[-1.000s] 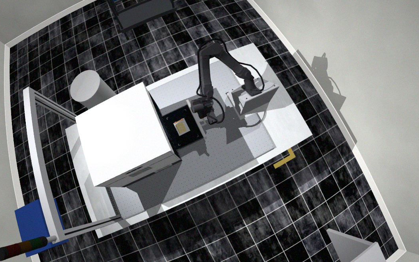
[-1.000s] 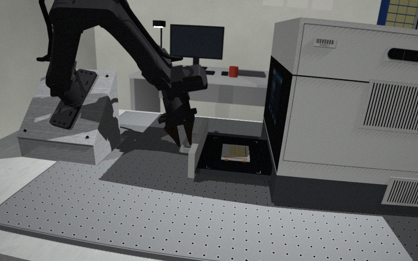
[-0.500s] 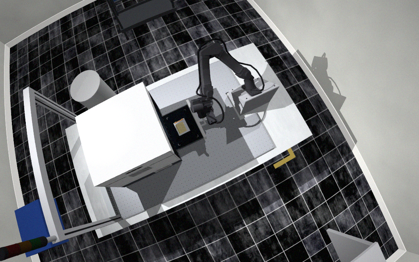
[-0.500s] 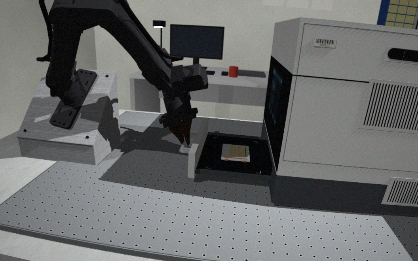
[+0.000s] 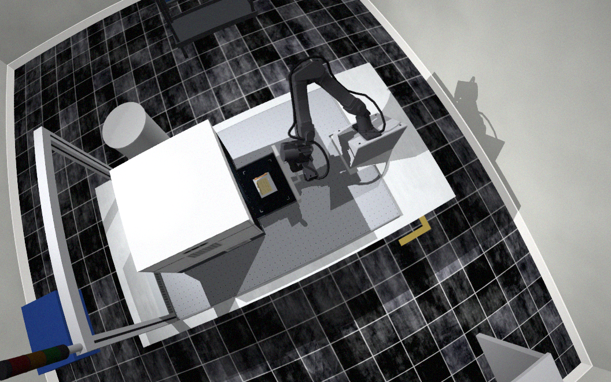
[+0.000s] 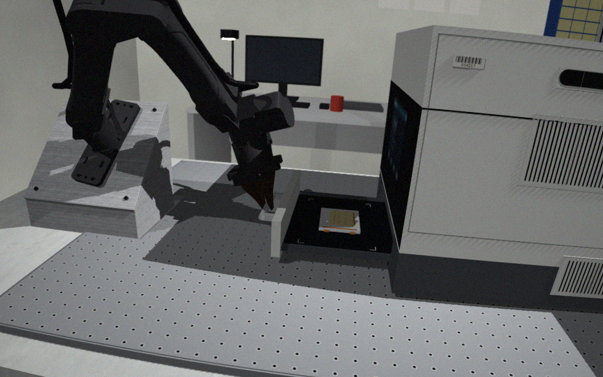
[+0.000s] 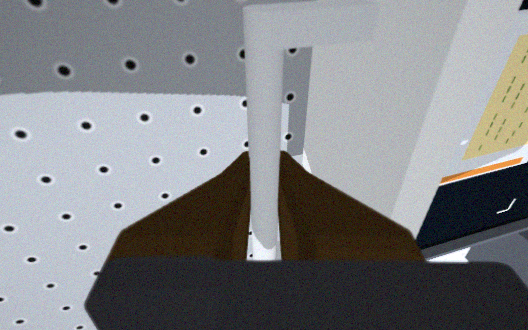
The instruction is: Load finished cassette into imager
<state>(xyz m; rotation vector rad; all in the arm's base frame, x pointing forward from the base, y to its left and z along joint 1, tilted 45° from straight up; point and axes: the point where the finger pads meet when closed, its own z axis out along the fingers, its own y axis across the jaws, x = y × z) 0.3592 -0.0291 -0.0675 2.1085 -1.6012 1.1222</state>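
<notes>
The finished cassette FINISHED (image 5: 265, 185) (image 6: 339, 219) (image 7: 513, 107), a tan gel in a white frame with an orange edge, lies flat on the dark glass (image 5: 275, 204) (image 6: 305, 227) (image 7: 471, 210) of the open drawer. It sits inside the white corner marks (image 6: 372, 248) (image 7: 508, 206). The gel imager IM (image 5: 175, 194) (image 6: 505, 154) is a big white box behind the drawer. My gripper (image 7: 264, 163) (image 6: 266, 204) (image 5: 299, 171) is shut on the white bar handle (image 7: 263, 110) (image 6: 266, 215) on the outside of the drawer's front panel (image 6: 277, 232) (image 7: 366, 115).
The arm's wedge-shaped base block (image 5: 370, 144) (image 6: 97, 196) stands on the side of the gripper away from the drawer. The perforated breadboard (image 6: 248, 318) (image 5: 336, 223) spreads in front of the drawer. A grey cylinder (image 5: 129, 128) stands behind IM. A far desk carries a monitor (image 6: 284, 60) and a red cup (image 6: 336, 103).
</notes>
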